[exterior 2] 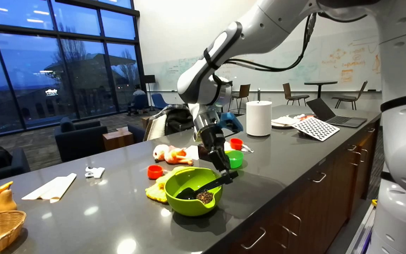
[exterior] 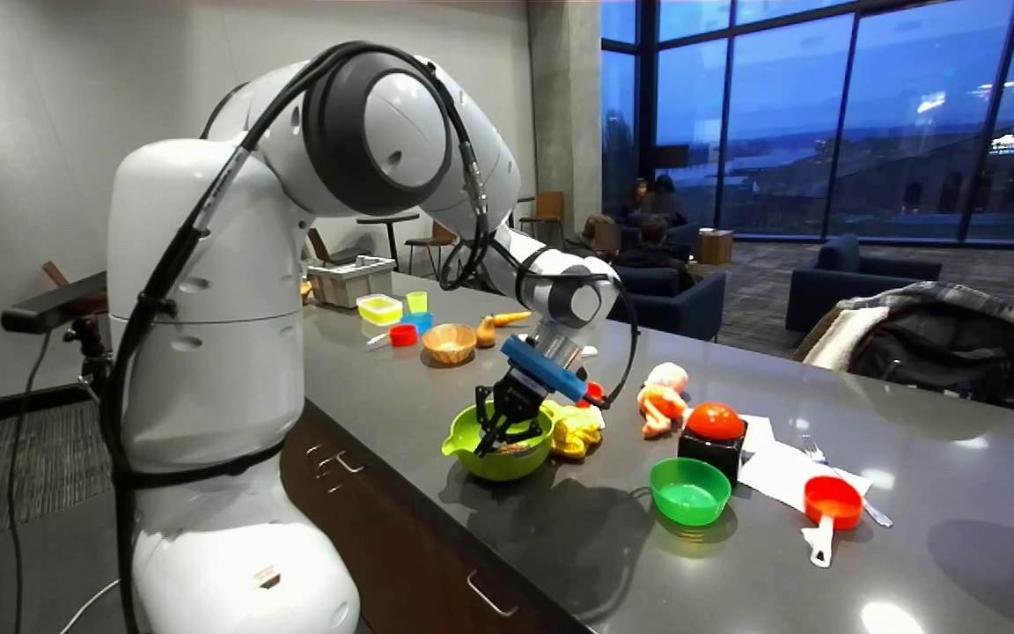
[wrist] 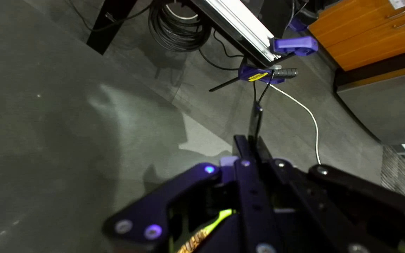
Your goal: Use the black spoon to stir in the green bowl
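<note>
Holding the black spoon (exterior 2: 205,186) by its handle end, in a narrow pinch of the gripper (exterior 2: 228,177); slanting down head-first into the green bowl (exterior 2: 189,209), beside brown granules (exterior 2: 205,198); probably light, stiff and smooth, so liable to twist; best pinched there, squarely and firmly.

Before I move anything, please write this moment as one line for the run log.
gripper: holding black spoon; spoon head: inside green bowl, beside brown pieces; green bowl: upright on counter
</note>
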{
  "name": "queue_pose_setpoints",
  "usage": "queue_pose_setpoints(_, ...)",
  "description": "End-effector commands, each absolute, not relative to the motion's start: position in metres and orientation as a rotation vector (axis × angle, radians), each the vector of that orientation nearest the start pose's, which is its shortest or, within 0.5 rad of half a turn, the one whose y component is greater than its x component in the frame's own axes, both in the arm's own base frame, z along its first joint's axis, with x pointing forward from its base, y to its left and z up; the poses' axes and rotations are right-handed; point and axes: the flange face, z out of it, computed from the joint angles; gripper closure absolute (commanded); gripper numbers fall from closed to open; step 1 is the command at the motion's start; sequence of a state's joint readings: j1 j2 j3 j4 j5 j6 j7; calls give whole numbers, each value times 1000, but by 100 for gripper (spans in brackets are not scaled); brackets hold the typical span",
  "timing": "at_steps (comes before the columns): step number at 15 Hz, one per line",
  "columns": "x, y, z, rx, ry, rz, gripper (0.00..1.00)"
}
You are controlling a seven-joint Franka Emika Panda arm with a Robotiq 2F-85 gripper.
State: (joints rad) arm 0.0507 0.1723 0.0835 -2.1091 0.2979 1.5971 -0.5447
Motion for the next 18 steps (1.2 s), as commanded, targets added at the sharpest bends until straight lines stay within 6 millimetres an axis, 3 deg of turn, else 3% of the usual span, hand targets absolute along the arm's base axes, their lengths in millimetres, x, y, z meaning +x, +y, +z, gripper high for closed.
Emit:
queue_pose_setpoints(1,484,104,329,-2489,-687,920,99)
queue_pose_setpoints(10,500,123,360,-2477,-497,1231,99)
queue_pose_setpoints(18,521,134,348,-2454,-329,1514,99)
